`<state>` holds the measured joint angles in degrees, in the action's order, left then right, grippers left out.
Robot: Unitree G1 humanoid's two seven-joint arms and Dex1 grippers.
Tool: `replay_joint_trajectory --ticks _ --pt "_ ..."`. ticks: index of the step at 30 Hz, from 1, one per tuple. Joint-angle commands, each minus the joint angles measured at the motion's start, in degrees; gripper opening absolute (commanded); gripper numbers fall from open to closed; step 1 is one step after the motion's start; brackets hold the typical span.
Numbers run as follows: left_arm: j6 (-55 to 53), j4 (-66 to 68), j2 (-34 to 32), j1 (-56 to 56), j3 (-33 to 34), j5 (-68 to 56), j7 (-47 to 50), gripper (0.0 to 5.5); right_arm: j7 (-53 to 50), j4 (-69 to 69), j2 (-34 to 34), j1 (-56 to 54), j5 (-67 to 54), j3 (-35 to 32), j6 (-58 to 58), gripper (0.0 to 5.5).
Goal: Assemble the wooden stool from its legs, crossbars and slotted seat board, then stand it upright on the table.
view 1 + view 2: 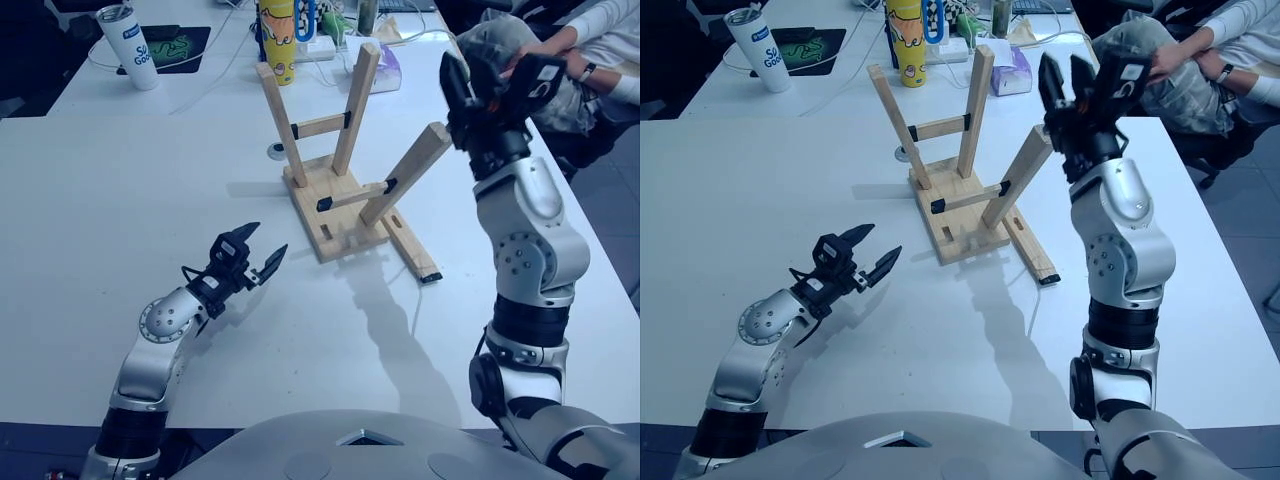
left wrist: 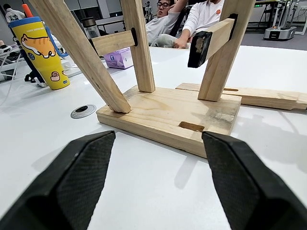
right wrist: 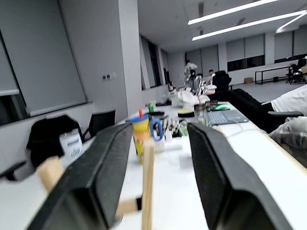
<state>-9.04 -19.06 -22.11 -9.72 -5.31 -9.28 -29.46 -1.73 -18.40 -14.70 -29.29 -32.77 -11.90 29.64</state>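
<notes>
On the table (image 1: 100, 200), slotted seat board (image 2: 168, 112), three legs (image 1: 283, 110) up

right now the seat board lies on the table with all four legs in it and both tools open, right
No: only three legs stand in the seat board. The fourth leg lies flat on the table beside it, its slot empty, as the left wrist view shows. The left tool and right tool are open.

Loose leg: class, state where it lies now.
In the eye views the loose leg lies flat on the table, just beside the seat board on the robot's right.
</notes>
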Motion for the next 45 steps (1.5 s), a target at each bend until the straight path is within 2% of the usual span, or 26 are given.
replay_joint_trajectory --ticks 1,4,6,9,15,21,28,35,45 --pt "0.1 -0.2 -0.2 -0.6 0.1 0.3 0.1 3.36 -3.1 6.9 -4.2 -5.6 1.1 -7.3 1.4 2.11" --pt "0.2 -0.4 -0.1 -1.0 0.2 0.4 0.4 3.36 -2.0 13.0 -9.0 -0.7 5.9 -6.0 6.1 2.11" --pt "0.2 -0.5 -0.1 -1.3 0.3 0.5 0.6 3.36 1.8 13.6 -11.6 5.3 5.7 -2.5 14.2 2.11" --pt "0.2 -0.8 0.0 -1.7 0.4 0.6 0.8 3.36 8.7 9.6 -14.3 12.4 2.8 3.1 24.5 2.11" --pt "0.3 -0.3 -0.1 -1.1 0.3 0.5 0.6 3.36 16.5 0.8 -15.4 19.2 -4.2 5.6 38.3 2.11" --pt "0.4 -0.5 0.4 -1.4 0.0 0.8 1.2 3.36 18.1 -1.0 -17.2 20.3 -0.8 9.8 38.4 3.16" --pt "0.5 -0.4 0.6 -1.1 -0.3 0.9 1.3 3.36 18.4 0.4 -17.7 20.2 5.5 13.3 33.1 4.24" --pt "0.5 -0.1 0.6 -0.6 -0.5 1.1 1.1 3.36 20.7 8.5 -16.4 21.8 9.1 15.6 29.5 4.24" --pt "0.7 0.2 0.7 -0.2 -0.7 1.2 1.0 3.36 21.7 13.1 -16.0 20.9 16.5 18.5 21.1 2.71"
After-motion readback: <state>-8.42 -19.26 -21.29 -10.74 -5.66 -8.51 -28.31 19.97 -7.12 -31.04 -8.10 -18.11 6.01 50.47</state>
